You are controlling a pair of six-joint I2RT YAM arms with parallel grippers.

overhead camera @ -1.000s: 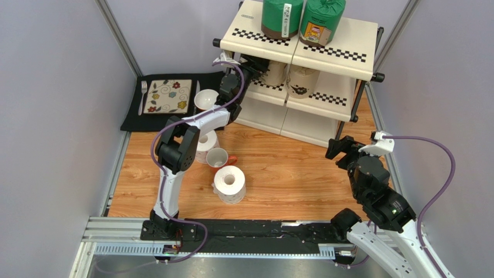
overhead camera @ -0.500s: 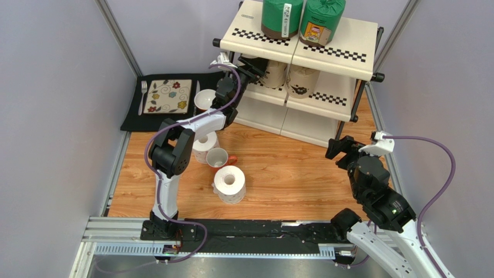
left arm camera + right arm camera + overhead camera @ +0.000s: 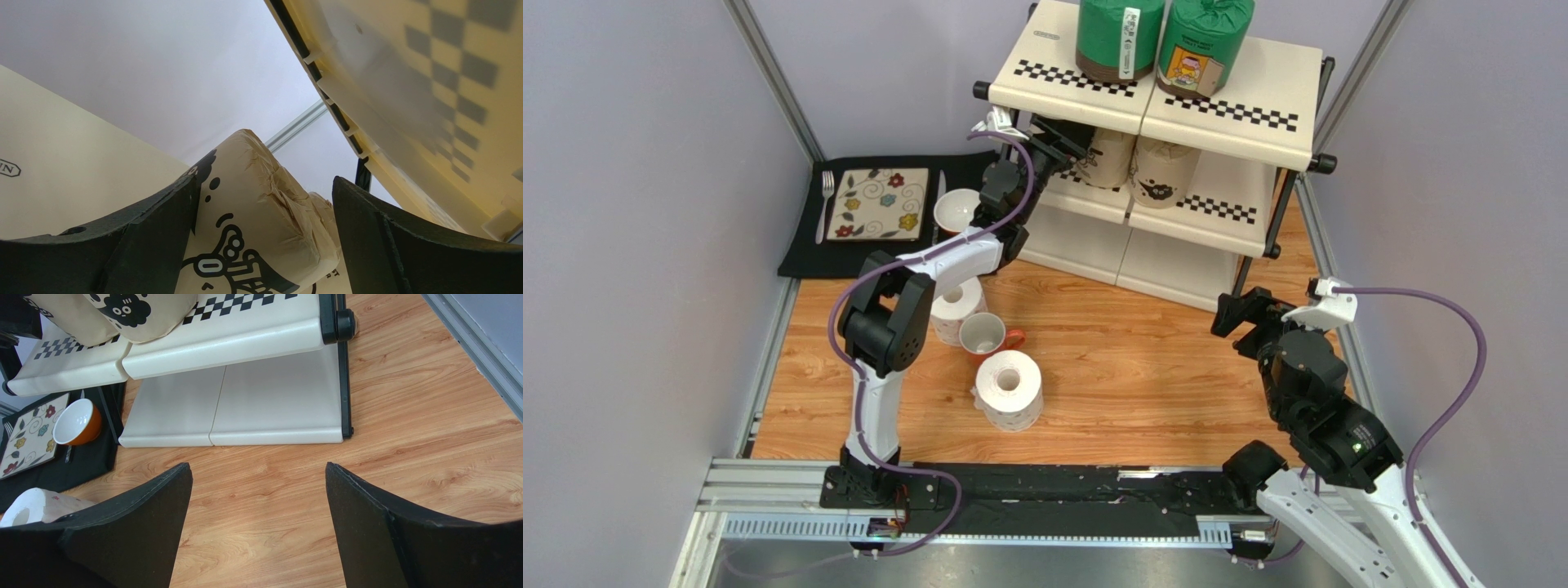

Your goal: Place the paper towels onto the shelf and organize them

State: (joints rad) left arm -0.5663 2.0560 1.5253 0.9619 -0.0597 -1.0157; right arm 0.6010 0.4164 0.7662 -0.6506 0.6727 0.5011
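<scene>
Shelf (image 3: 1259, 104) fills the upper right of the overhead view. Left gripper (image 3: 1063, 139) is poked into its middle tier, fingers spread with one of the tan rolls (image 3: 264, 202) between them. Right gripper (image 3: 258, 478) hangs spread wide at lower right. Green rolls (image 3: 1120, 37) are up top, and the white rolls (image 3: 1010, 390) sit on the table (image 3: 1136, 368), centre-left.

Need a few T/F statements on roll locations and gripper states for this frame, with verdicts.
Two green rolls stand on the top tier of the shelf. True.
Both tan rolls are on the middle tier. True.
All six rolls are shelved. False: two white rolls stand on the table.
The right gripper holds a white roll. False: it is open and empty above the table.
The left gripper is shut. False: its fingers are spread either side of the left tan roll.
</scene>
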